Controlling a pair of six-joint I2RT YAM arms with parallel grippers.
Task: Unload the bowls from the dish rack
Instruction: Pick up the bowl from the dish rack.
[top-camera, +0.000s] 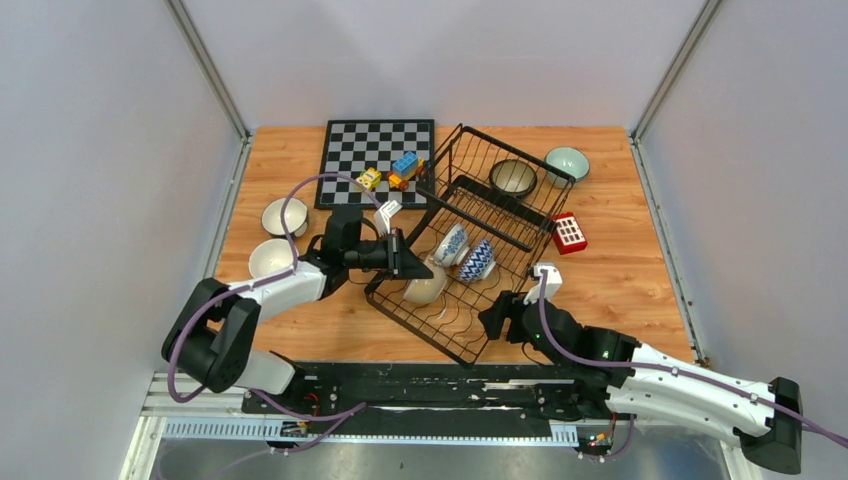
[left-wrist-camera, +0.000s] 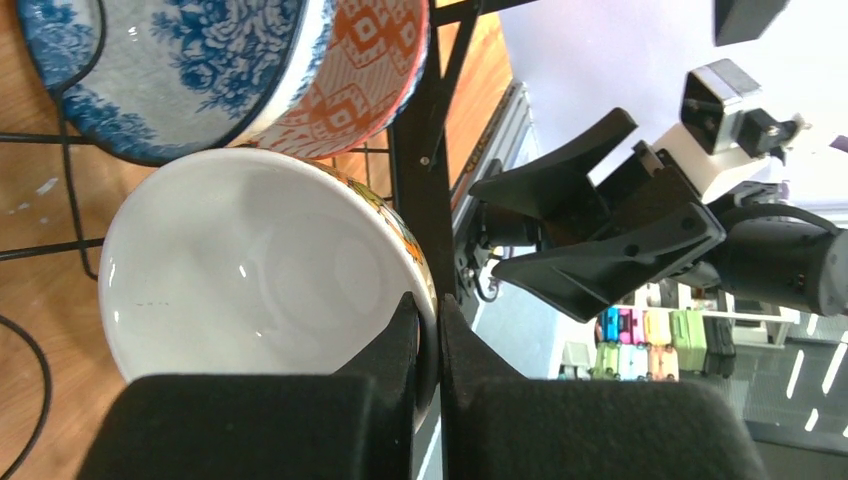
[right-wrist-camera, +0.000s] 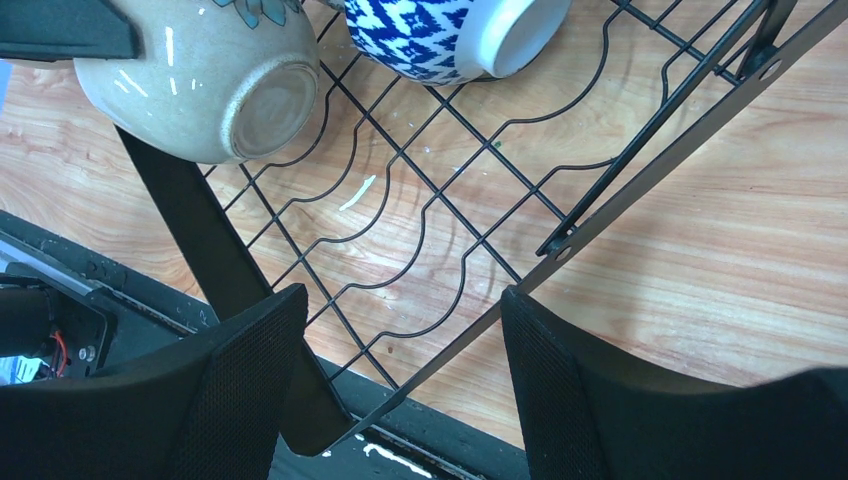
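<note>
The black wire dish rack (top-camera: 497, 215) sits tilted mid-table. My left gripper (top-camera: 410, 264) is shut on the rim of a beige bowl (top-camera: 427, 290) at the rack's near left side. Its white inside (left-wrist-camera: 250, 280) fills the left wrist view, with the rim pinched between the fingers (left-wrist-camera: 400, 340). Two blue-and-white patterned bowls (top-camera: 452, 243) (top-camera: 478, 260) lie on their sides beside it. A dark bowl (top-camera: 513, 177) rests at the rack's far end. My right gripper (top-camera: 497, 318) is open, and the rack's near corner (right-wrist-camera: 440, 290) lies between its fingers.
A mint green bowl (top-camera: 567, 162) stands outside the rack at the back right. Two pale bowls (top-camera: 284, 215) (top-camera: 272, 258) stand on the table at the left. A chessboard (top-camera: 377, 160) with toy blocks (top-camera: 404, 168) lies behind, and a red block (top-camera: 569, 233) sits right of the rack.
</note>
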